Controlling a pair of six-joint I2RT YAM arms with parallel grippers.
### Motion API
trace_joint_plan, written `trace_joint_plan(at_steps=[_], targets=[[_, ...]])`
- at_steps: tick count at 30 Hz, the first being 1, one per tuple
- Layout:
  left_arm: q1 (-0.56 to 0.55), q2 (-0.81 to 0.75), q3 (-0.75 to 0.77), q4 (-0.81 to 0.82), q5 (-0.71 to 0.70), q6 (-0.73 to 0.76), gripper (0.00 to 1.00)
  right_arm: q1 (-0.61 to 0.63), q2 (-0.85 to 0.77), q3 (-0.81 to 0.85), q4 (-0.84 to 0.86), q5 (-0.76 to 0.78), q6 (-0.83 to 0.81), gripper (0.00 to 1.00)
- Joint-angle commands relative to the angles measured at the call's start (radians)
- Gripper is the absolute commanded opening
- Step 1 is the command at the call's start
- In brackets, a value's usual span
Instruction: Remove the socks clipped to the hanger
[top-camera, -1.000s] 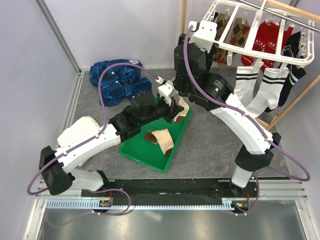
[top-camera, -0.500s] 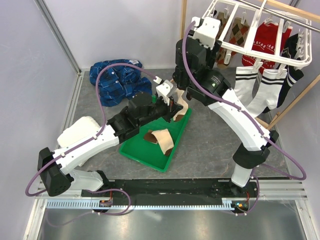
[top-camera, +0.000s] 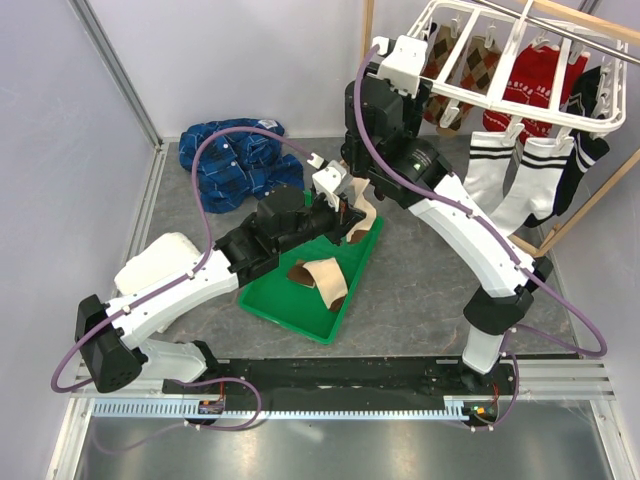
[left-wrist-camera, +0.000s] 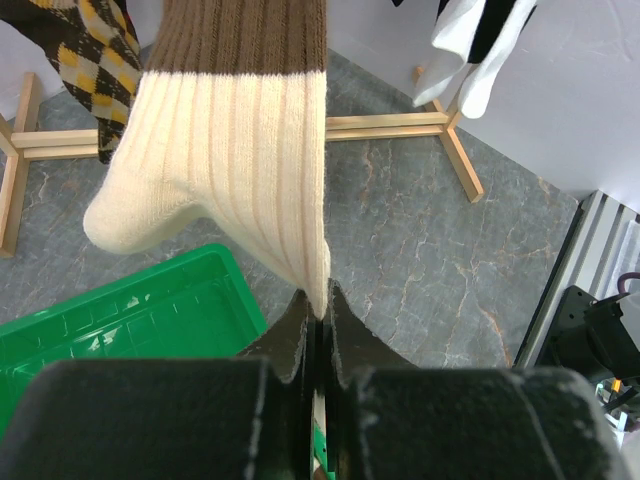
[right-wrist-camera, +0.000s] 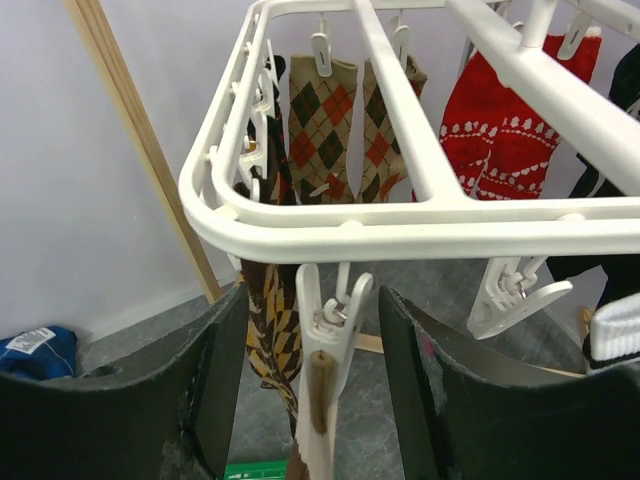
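One tan sock (left-wrist-camera: 230, 170) hangs from clip (right-wrist-camera: 330, 335) at hanger (right-wrist-camera: 400, 235) corner. L gripper (left-wrist-camera: 318, 325) pinched tight on sock foot below hanger. R gripper (right-wrist-camera: 315, 385) gapes astride clip, no contact. Advise: squeeze clip squarely, L pulls down gently.

You work in a robot lab, grey table (top-camera: 420, 300), metal rail (top-camera: 330, 408) along the table's near edge, robot arms (top-camera: 480, 245) bolted there, plain walls (top-camera: 250, 60) around the table.

a green tray (top-camera: 288, 308) sits mid-tabletop (top-camera: 415, 295), on grey marbled stone. a heap of blue checked cloth (top-camera: 232, 165) lies beyond it at the back left, near the wall. a wooden stand (top-camera: 367, 35) rises at the back right.
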Motion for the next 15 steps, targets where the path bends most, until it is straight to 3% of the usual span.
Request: trace_joint_plan(at_steps=[1,11,15], targets=[[-0.004,-0.029,0.001,0.051,0.0,0.028,0.02,0.002,0.004,-0.006,0.021,0.002,0.001,0.61],[-0.006,-0.037,-0.004,0.052,0.002,0.021,0.02,-0.014,0.038,0.0,0.064,0.06,-0.058,0.62],[-0.007,-0.037,-0.006,0.054,0.002,0.019,0.02,-0.018,0.036,0.002,0.067,0.077,-0.058,0.56]])
